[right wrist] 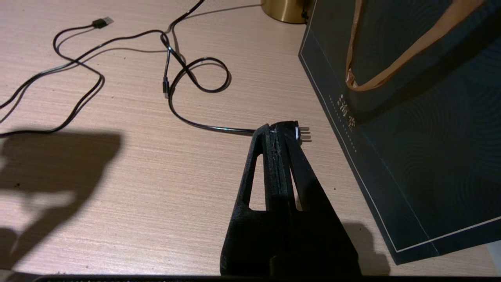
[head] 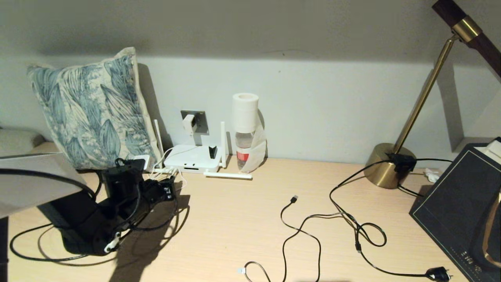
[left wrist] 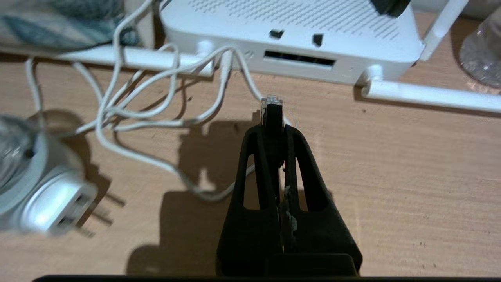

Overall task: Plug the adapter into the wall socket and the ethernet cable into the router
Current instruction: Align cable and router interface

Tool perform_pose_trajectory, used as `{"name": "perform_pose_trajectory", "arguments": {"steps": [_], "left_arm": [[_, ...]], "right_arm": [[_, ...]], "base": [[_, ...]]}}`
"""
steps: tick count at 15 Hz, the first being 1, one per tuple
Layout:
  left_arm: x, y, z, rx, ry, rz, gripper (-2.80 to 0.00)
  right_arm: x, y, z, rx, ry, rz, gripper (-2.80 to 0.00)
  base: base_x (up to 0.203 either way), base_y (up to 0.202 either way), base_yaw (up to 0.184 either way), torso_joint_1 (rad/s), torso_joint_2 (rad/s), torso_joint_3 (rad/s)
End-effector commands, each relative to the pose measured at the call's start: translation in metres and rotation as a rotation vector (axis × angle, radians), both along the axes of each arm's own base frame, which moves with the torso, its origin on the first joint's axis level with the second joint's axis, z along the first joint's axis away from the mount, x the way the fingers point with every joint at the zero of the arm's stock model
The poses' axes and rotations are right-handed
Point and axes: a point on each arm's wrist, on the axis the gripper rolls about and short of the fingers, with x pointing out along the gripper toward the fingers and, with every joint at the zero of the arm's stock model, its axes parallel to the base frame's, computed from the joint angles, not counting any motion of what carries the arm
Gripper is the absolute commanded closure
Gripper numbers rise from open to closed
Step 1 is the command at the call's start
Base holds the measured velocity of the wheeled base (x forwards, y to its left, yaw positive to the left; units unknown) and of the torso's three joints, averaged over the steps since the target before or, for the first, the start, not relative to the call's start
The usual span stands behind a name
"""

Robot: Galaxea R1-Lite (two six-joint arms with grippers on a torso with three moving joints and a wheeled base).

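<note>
- While its fingers pinch the clear connector of the ethernet cable (left wrist: 271, 111), the left tool (left wrist: 274, 129) hovers low over the wooden surface (head: 242, 219), the connector tip just short of the router (left wrist: 289, 35) and its dark port slot.
- At upper centre-left of the head view, the adapter (head: 189, 124) sits in the wall socket (head: 200, 120), with the router directly below against the wall.
- Thin white cords (left wrist: 156, 98) tangle beside the router; a round white travel plug (left wrist: 51, 196) lies at lower left of the left wrist view.
- Fully closed on nothing, the right tool (right wrist: 278, 131) hangs above a black pronged plug (right wrist: 299, 133), next to a dark gift bag (right wrist: 422, 129).
- Lower centre of the head view holds loose black cables (head: 313, 231), near a brass lamp (head: 387, 168).
</note>
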Motion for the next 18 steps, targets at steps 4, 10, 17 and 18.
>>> {"name": "perform_pose_trajectory", "arguments": {"steps": [4, 10, 17, 18], "left_arm": [[0.020, -0.003, -0.022, -0.012, -0.068, -0.034, 0.00], [0.028, -0.004, -0.018, -0.017, -0.110, -0.035, 0.00], [0.026, -0.005, -0.018, -0.013, -0.110, -0.048, 0.00], [0.025, -0.004, -0.018, -0.013, -0.122, -0.048, 0.00]], "right_arm": [[-0.001, 0.000, 0.000, -0.004, -0.008, 0.000, 0.00], [-0.001, 0.000, 0.000, 0.006, -0.009, 0.009, 0.00], [-0.001, 0.000, 0.000, 0.007, -0.008, 0.010, 0.00], [-0.001, 0.000, 0.000, 0.007, -0.008, 0.010, 0.00]], "base": [[0.000, 0.000, 0.000, 0.000, 0.00, 0.000], [0.000, 0.000, 0.000, 0.000, 0.00, 0.000], [0.000, 0.000, 0.000, 0.000, 0.00, 0.000], [0.000, 0.000, 0.000, 0.000, 0.00, 0.000]]}}
